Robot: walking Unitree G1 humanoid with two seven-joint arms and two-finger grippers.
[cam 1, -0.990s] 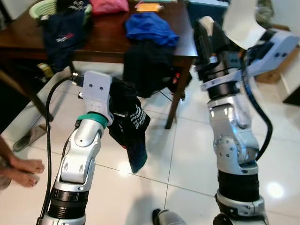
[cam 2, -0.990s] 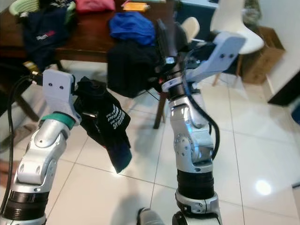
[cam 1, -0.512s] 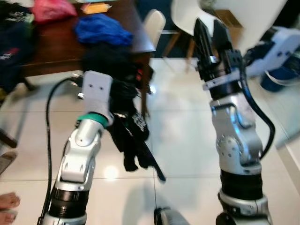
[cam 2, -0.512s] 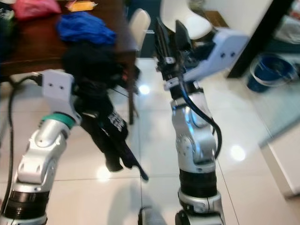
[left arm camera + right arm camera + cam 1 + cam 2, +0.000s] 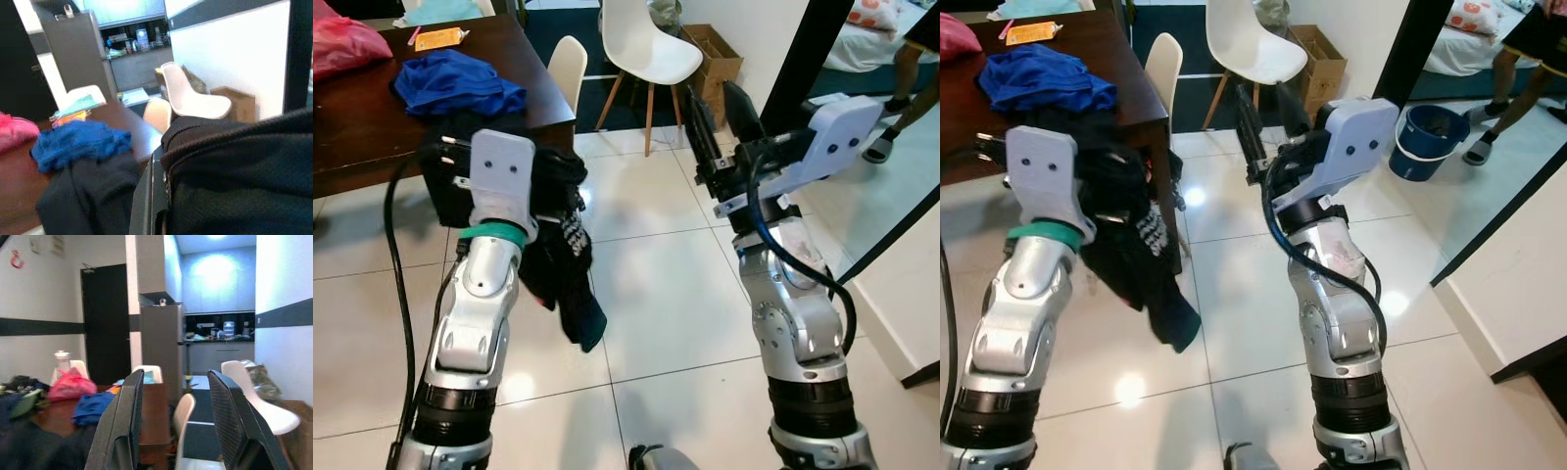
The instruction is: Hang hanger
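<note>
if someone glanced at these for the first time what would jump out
The left gripper, raised in front of the robot, is shut on a dark garment that dangles over the white tile floor. Beside it the right gripper is held up, its fingers apart with nothing between them.

The left claw is buried in the dark garment, its fingers hidden; any hanger inside cannot be made out. The table is cut off.
</note>
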